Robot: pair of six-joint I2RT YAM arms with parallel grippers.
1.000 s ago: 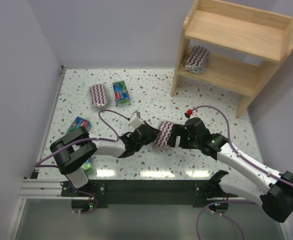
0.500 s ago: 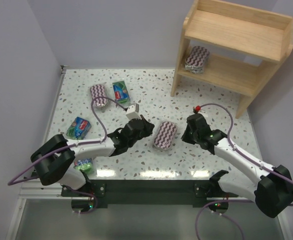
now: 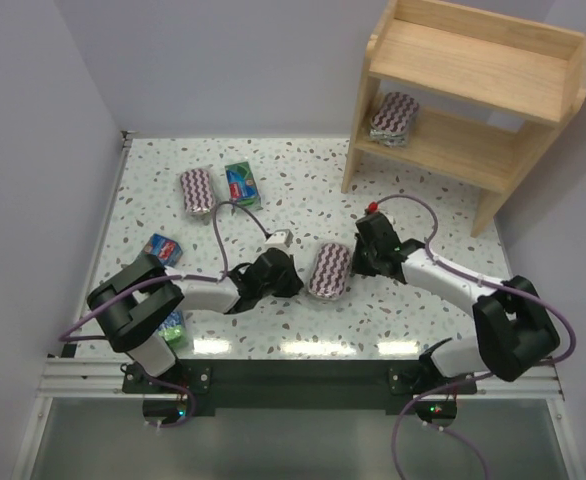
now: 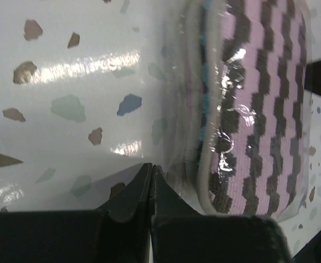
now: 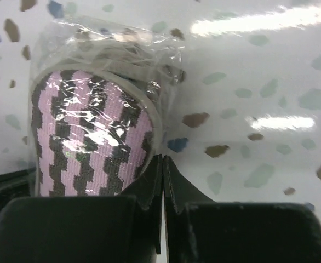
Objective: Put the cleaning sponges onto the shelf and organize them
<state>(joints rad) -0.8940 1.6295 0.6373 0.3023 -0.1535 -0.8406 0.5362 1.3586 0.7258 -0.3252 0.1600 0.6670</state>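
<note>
Where sponge (image 3: 330, 270) lies, grippers (image 3: 295, 284) (image 3: 357, 262) flank it (both closed).

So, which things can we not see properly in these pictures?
Top view: the near green pack is mostly covered by the left arm.
Top view: the print on the far green pack is too small to read.
Top view: the shelf hides the back of its lower level under its upper board.
Left wrist view: the striped pack is cut off by the top edge.
Right wrist view: its near end is hidden behind the right gripper.
</note>
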